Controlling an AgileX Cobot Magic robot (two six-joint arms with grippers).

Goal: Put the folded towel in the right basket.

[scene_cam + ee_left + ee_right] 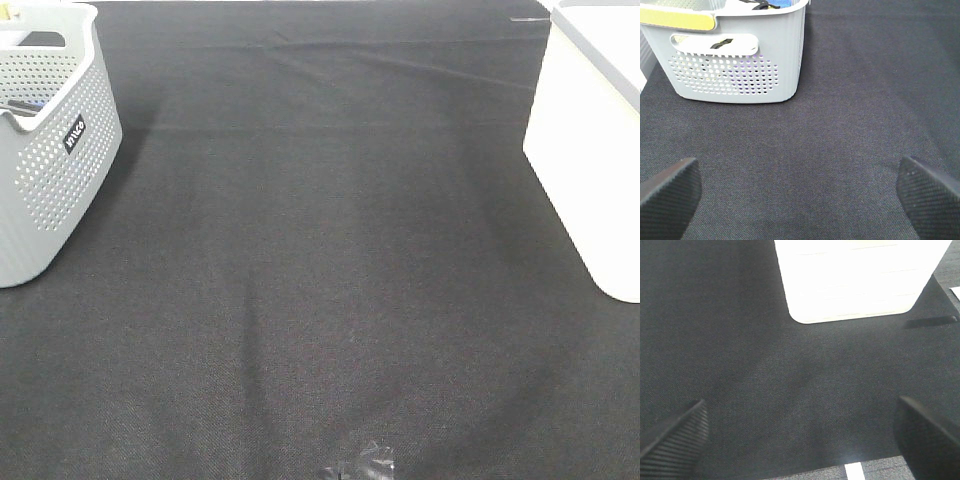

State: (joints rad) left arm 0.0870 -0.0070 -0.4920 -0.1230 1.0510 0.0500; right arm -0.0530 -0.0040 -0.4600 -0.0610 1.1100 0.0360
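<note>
While both arms stood back at the near edge, no folded towel was visible on the counter [330, 300] in any view. The left hand [799, 192] was spread wide, its two ribbed pads at the outer edges of its wrist view, holding nothing. The right hand [802, 435] was likewise wide open and empty, hovering above bare black cloth. A small clear, shiny object [365, 465] lay at the near edge of the counter in the high view; its nature could not be determined.

Further off, the grey perforated basket [50, 140] stood at the far left; some dark and yellow contents showed over its rim in the left wrist view, too little to identify. The white basket [590, 140] stood at the far right, its interior hidden from every camera.

Judgement: either the towel already lay inside the white basket and the task stood complete, or it was out of view. The pictures could not settle which. If incomplete, the next move called for locating the towel before any grasp.
</note>
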